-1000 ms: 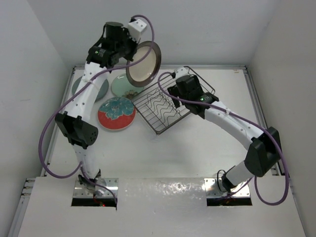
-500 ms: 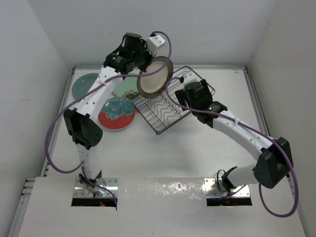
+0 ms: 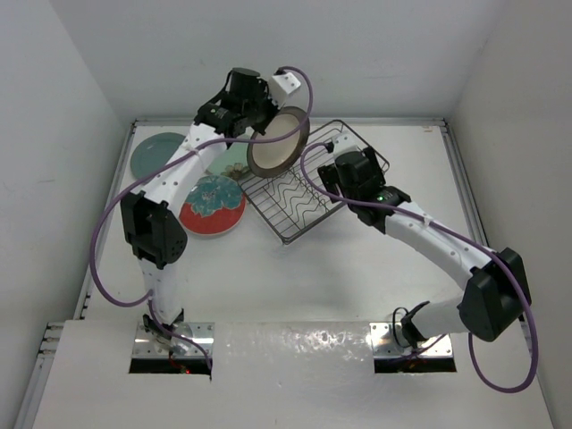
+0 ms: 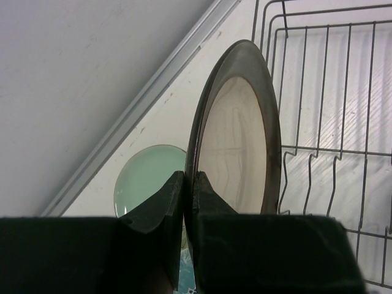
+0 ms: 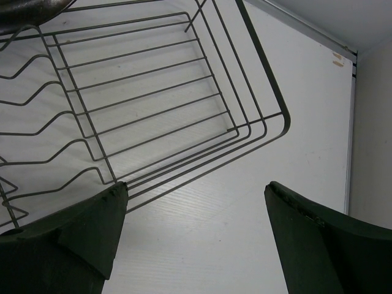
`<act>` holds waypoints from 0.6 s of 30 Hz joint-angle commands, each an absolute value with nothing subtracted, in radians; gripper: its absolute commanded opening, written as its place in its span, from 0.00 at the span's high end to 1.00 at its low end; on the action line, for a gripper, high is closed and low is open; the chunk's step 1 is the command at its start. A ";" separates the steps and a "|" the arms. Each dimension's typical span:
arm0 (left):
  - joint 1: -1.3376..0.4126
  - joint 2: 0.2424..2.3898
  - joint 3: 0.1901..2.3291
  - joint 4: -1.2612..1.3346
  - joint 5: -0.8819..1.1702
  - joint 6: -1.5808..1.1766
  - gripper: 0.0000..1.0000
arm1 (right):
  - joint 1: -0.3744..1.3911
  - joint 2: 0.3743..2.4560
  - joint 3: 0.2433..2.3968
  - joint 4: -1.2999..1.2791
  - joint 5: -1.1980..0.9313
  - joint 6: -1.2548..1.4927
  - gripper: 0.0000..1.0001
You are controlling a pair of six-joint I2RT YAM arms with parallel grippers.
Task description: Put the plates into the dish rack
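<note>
Against a second ago, your left arm has swung the cream plate (image 3: 279, 143) rightward, and it now stands on edge above the dish rack's (image 3: 308, 201) left side. The left gripper (image 4: 188, 184) is clamped on its brown rim. The right gripper (image 5: 196, 185), fingers apart, hovers at the rack's right edge. White table (image 3: 357, 268), white walls (image 3: 375, 54). The red-rimmed plate (image 3: 213, 207), teal plate (image 3: 154, 154) and mint plate (image 4: 147, 177) lie flat to the left of the rack.

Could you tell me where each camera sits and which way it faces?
Top external: fixed above and behind the arms, looking down on the table; both arms show, the left gripper holding the cream plate near the dish rack.
Left wrist: on that wrist, looking along its shut fingers at the plate on edge, mint plate beyond.
Right wrist: on that wrist, looking down past the open right gripper at the rack's corner.
Shared: all three show the rack.
</note>
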State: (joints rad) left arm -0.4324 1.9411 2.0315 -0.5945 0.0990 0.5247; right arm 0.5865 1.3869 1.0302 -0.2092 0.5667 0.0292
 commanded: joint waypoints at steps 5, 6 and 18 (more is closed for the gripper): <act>-0.439 1.898 2.057 -0.376 0.064 0.581 1.00 | 0.568 1.384 1.071 -0.169 0.523 0.015 0.08; -0.439 1.898 2.059 -0.373 0.066 0.589 1.00 | 0.568 1.384 1.071 -0.172 0.523 0.017 0.08; -0.459 1.824 1.764 -0.322 0.098 0.614 1.00 | 0.555 1.381 1.069 -0.161 0.532 0.008 0.07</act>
